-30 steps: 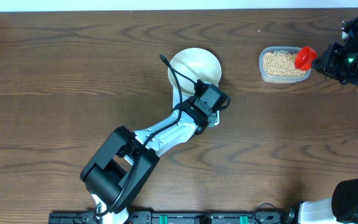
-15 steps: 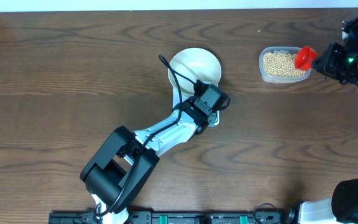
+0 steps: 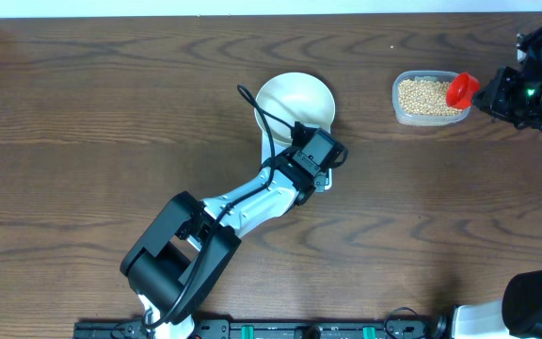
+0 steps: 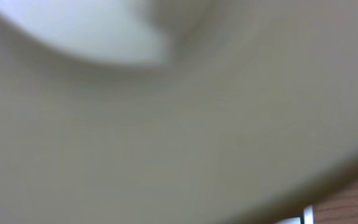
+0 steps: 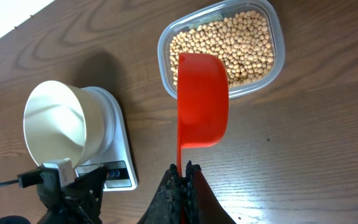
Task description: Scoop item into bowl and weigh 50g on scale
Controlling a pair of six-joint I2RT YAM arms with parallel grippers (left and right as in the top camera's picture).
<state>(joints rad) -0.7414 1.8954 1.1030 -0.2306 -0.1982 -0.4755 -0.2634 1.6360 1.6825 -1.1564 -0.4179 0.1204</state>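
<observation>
On a brown wood table (image 3: 111,113), from left: left gripper (image 3: 301,135) pressed together at front of scale with white bowl (image 3: 294,99) atop, hold on bowl unclear; clear tub (image 3: 398,105) of beans (image 3: 429,95); red scoop (image 3: 461,88) over tub's edge, pinched by right gripper (image 5: 182,170).

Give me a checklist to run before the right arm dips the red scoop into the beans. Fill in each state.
1. Scoop gripped: ok. The right gripper is shut on the handle of the red scoop.
2. Scoop lined up with the supply: ok. Its cup hangs over the end of the clear tub nearest the right arm, and the tub holds plenty of beans.
3. Bowl on scale: ok. The white bowl sits on the scale.
4. Bowl ready to receive: ok. It is upright and empty.
5. Bowl steadied: cannot tell. The left gripper looks shut at the scale's front, but whether it has hold of the bowl's rim is unclear.
6. Scale zeroed: cannot tell. The left gripper hides the display.
</observation>
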